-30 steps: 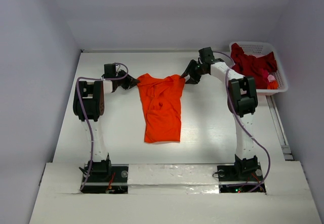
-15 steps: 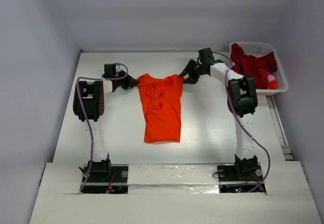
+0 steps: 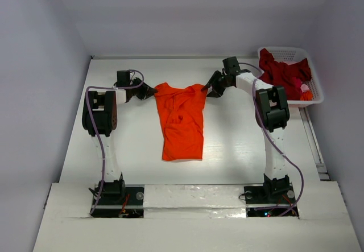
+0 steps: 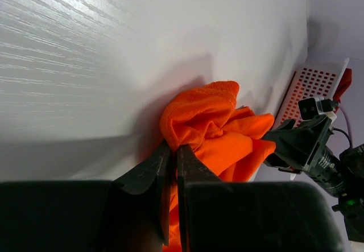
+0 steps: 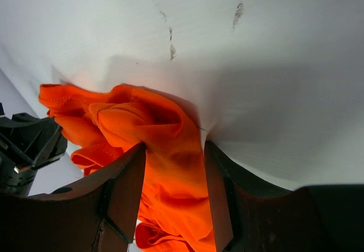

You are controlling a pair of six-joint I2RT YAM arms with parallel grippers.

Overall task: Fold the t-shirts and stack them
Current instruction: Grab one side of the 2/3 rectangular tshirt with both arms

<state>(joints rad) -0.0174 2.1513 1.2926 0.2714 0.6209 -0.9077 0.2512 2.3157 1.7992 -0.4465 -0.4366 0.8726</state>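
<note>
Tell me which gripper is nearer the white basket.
Right. The right gripper sits beside the white basket, at the orange t-shirt's corner; the left gripper is across the shirt.

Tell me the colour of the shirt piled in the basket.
Dark crimson red t-shirt, in the white basket; clearest from the top view.
</note>
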